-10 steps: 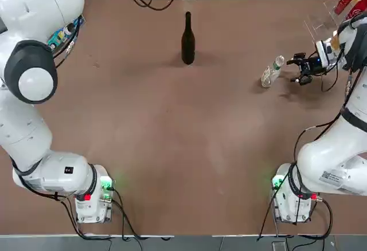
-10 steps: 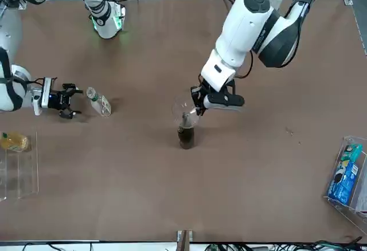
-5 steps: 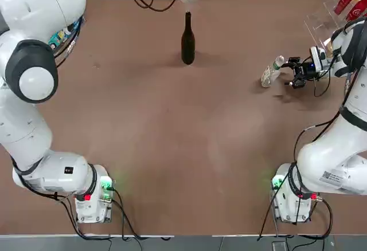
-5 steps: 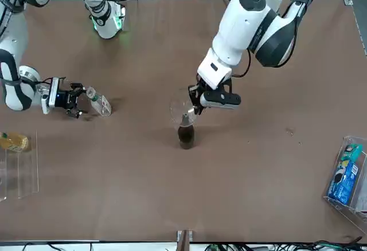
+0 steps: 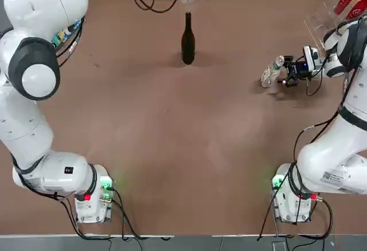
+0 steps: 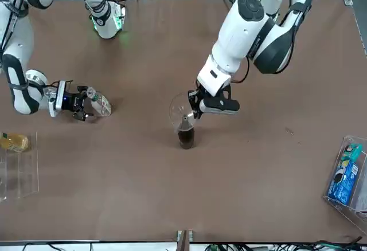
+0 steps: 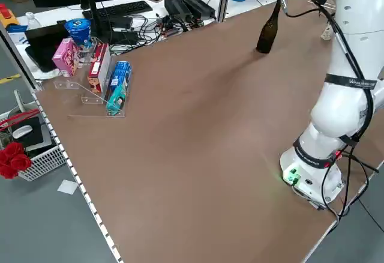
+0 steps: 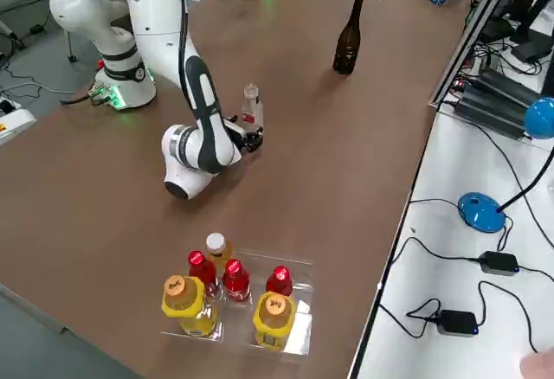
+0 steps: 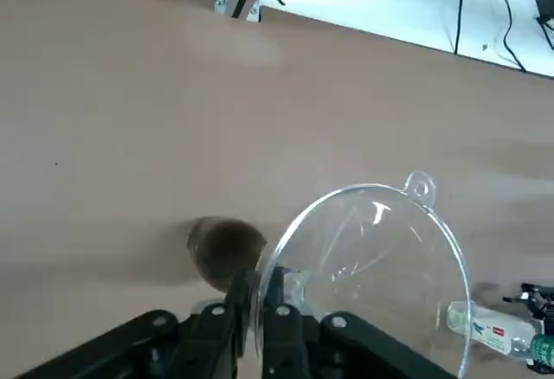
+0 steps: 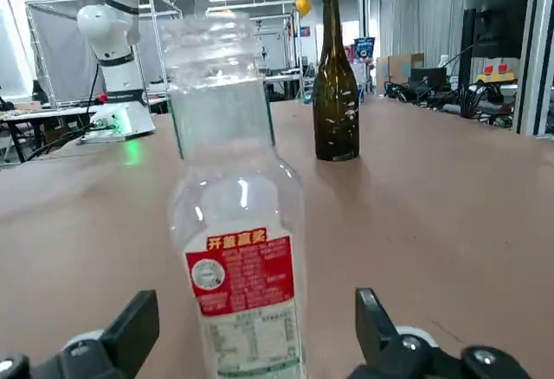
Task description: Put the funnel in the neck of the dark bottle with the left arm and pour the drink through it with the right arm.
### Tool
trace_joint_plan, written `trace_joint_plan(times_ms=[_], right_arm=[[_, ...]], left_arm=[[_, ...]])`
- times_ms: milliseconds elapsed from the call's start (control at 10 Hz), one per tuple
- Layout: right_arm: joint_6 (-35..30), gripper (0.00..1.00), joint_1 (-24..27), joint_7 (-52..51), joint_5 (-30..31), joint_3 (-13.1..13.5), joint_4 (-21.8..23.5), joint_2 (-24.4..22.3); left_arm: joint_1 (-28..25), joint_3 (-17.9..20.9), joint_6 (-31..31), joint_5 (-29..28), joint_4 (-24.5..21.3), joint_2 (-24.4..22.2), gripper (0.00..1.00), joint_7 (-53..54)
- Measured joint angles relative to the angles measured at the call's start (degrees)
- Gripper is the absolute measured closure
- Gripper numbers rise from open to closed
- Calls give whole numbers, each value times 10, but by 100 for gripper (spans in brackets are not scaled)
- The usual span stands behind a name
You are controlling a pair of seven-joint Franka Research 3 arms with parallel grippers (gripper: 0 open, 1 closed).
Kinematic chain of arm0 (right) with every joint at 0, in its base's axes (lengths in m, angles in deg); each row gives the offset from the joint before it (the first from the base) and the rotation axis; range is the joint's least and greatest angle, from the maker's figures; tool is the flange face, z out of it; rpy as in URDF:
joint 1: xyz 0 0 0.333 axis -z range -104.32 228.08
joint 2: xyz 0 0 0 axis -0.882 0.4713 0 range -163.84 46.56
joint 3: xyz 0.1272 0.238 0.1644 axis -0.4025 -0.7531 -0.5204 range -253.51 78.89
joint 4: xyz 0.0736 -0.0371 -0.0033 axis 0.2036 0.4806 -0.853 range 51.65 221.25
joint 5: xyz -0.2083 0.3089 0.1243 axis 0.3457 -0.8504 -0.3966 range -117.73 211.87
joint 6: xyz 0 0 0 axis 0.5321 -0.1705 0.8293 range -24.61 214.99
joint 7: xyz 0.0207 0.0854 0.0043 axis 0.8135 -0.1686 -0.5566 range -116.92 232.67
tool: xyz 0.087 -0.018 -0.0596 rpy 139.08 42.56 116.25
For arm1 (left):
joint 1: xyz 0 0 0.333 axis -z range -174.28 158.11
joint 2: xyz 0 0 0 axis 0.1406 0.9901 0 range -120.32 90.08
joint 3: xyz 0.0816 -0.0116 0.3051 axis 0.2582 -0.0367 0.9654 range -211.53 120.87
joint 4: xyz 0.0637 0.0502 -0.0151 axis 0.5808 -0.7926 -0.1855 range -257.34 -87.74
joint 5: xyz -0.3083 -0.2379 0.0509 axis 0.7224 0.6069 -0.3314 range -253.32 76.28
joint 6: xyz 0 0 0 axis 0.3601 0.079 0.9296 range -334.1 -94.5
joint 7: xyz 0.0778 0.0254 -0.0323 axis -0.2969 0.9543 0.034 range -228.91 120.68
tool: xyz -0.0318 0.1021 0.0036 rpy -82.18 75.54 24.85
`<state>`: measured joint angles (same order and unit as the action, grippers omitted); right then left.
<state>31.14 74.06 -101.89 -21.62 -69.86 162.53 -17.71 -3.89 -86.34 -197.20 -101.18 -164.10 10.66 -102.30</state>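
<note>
Since a second ago the right gripper has closed in on the drink, fingers spread wide either side of the upright clear plastic bottle, not gripping; the left gripper has dropped slightly. It stays clamped on the rim of the clear round funnel, held over the neck of the dark bottle. That bottle is glossy dark glass, slim and long-necked, upright mid-table near the far edge.

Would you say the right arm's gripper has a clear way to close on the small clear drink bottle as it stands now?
Probably yes. The right gripper is open with a finger on each side of the upright drink bottle, and nothing stands between them; the dark bottle is well beyond.
</note>
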Motion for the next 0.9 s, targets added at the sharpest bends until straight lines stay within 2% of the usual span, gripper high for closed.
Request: trace_joint_plan(times_ms=[500, 900], right_arm=[[1, 3, 0, -6, -4, -7, 0, 16], [-1, 7, -1, -6, -12, -25, 0, 16]], left_arm=[[1, -1, 0, -1, 0, 1, 90, 0], [2, -6, 0, -1, -2, 1, 90, 0]])
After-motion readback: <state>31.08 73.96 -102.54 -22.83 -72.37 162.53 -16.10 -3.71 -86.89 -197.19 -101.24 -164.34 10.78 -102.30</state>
